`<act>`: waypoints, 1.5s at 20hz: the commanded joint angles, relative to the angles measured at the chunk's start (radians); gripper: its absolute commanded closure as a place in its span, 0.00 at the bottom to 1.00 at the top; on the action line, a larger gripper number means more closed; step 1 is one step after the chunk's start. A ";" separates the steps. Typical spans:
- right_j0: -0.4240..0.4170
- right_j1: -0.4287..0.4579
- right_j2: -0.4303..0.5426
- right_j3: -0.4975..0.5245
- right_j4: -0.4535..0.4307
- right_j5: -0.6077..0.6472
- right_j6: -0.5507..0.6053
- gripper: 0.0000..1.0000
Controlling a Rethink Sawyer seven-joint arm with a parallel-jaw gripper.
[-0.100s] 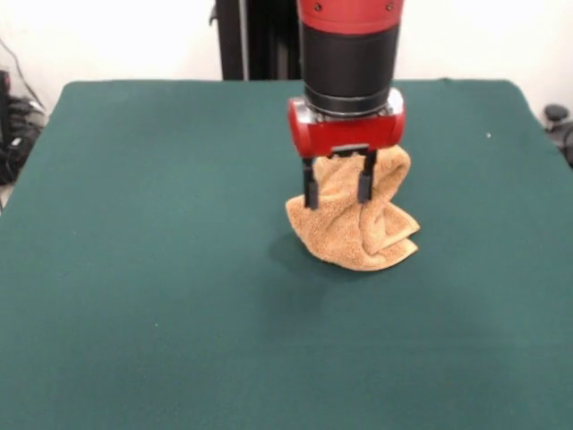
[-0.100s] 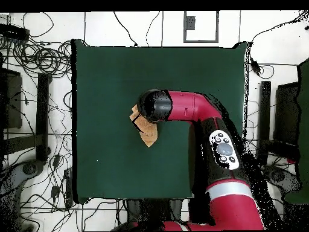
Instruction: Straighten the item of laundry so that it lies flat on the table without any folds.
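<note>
The gripper (image 1: 339, 192) was open above the towel (image 1: 358, 233). It lay bunched mid-frame on the table (image 1: 143, 269).

The setting is a robotics lab — not a home or shop. A red and black robot arm (image 2: 199, 115) reaches over a table (image 2: 108, 84) covered in plain dark green cloth, a surface set up as a test bench. Around the table, the pale floor (image 2: 36, 217) is strewn with loose black cables (image 2: 33, 57) and coils, and dark equipment stands (image 2: 43, 115) flank both sides. Behind the table, in the front view, a bare white wall (image 1: 125, 40) closes off the room — plain and functional.
</note>
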State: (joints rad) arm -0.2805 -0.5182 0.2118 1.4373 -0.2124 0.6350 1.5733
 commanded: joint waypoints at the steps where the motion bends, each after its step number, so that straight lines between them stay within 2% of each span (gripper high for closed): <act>1: -0.018 0.033 0.160 0.065 0.010 0.044 -0.074 0.00; 16: -0.031 0.083 0.209 0.086 -0.005 0.000 -0.041 0.00; 30: -0.004 0.125 0.186 0.060 -0.037 0.023 -0.023 0.00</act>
State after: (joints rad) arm -0.3057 -0.4222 0.3225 1.4396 -0.2178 0.6345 1.5733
